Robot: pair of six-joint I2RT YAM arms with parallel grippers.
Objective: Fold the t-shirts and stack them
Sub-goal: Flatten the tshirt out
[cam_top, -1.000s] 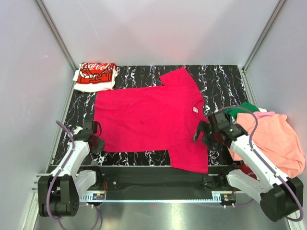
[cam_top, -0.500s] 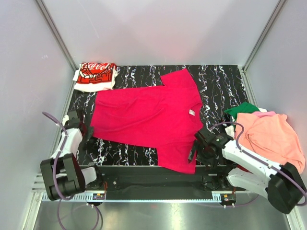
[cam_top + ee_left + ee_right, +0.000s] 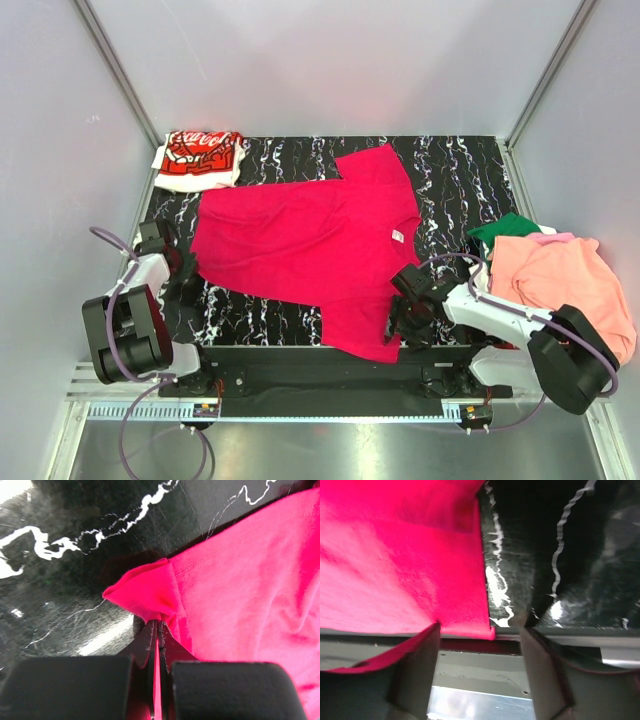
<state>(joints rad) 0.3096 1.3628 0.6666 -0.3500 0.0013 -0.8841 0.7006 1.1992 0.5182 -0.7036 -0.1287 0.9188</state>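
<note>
A crimson-pink t-shirt (image 3: 310, 240) lies spread on the black marbled table (image 3: 460, 180), its near sleeve hanging over the front edge. My left gripper (image 3: 187, 268) is shut on the shirt's left corner; in the left wrist view the cloth (image 3: 145, 592) is pinched between the closed fingers (image 3: 150, 640). My right gripper (image 3: 398, 318) is open at the shirt's near sleeve; in the right wrist view the sleeve hem (image 3: 465, 620) lies between the spread fingers (image 3: 417, 665), untouched on the right side. A folded white tee with red logo (image 3: 198, 158) sits at the back left.
A heap of salmon-orange (image 3: 560, 285), pink and green (image 3: 505, 228) shirts lies at the right edge of the table. The metal front rail (image 3: 320, 360) runs below the shirt's sleeve. Grey walls enclose the table on three sides.
The right gripper has moved left and toward the front edge onto the near sleeve. The left gripper went out to the shirt's left corner and the shirt shifted slightly.
</note>
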